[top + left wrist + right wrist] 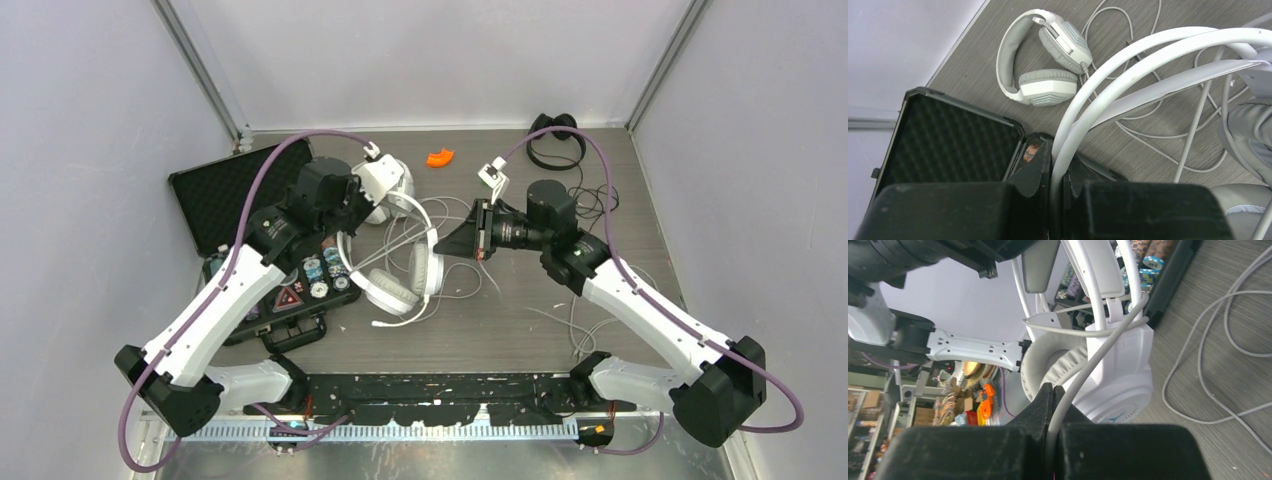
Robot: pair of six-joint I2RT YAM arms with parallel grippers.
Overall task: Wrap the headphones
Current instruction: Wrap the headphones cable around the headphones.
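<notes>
At table centre, my left gripper (1057, 187) clamps the white headset (395, 262) by its headband; my right gripper (1052, 405) pinches its cable (1088, 371). Overtensioning the cable may pull the band free or snag loose loops.

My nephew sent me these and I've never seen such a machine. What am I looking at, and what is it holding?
Two robot arms stand at a table's near edge. One picture looks down from above; the other two come from cameras on each wrist. The left gripper is shut on the headband of a white headset. The right gripper is shut on that headset's white cable. A second pale headset lies on the table, a black headset at the far edge, an open black case on the left.
</notes>
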